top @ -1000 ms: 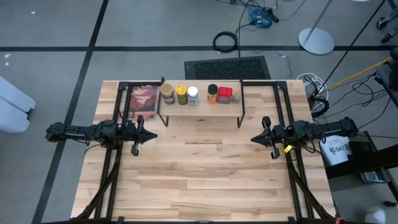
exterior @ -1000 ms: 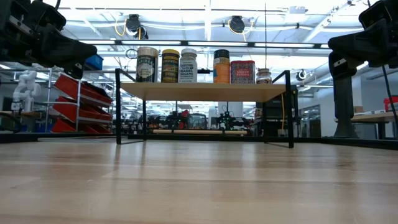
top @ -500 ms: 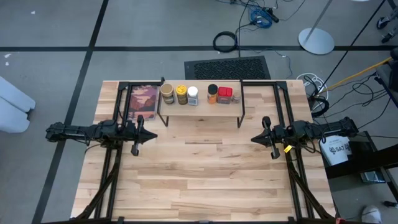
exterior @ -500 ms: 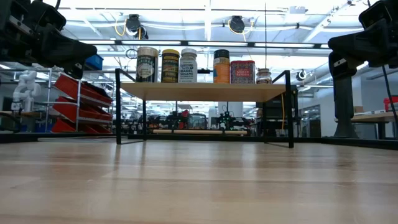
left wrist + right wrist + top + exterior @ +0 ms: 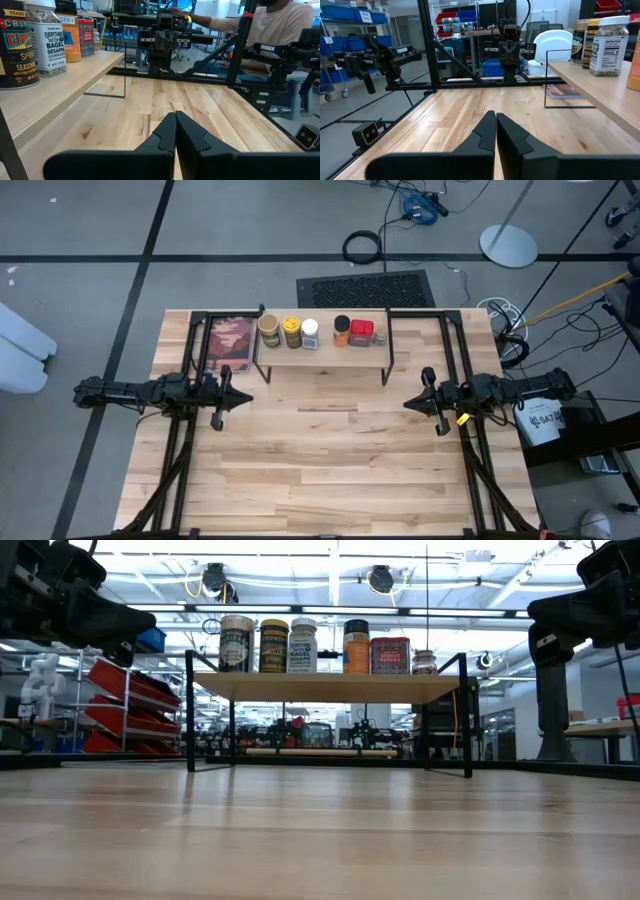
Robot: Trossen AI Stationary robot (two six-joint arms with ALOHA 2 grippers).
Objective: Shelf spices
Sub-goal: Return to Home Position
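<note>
Several spice jars and tins stand in a row by their bases on the shelf point(image 5: 322, 352), a narrow light-wood plank on thin black legs near the table's far edge: a tan jar point(image 5: 268, 330), a yellow-lidded jar point(image 5: 291, 331), a white-lidded jar point(image 5: 310, 332), a dark-lidded orange jar point(image 5: 342, 331), a red box point(image 5: 361, 332) and a small grey-lidded jar point(image 5: 380, 338). The low view shows the same row point(image 5: 302, 644). My left gripper point(image 5: 243, 400) is shut and hovers at the table's left. My right gripper point(image 5: 408, 404) is shut and hovers at the table's right. Both point inward, apart from the shelf.
A flat reddish picture lies on the table left of the shelf. Black arm frames run along both sides of the table point(image 5: 330, 470), and bare wood spreads between the grippers toward the near edge. A person sits to the right of the table point(image 5: 280, 25).
</note>
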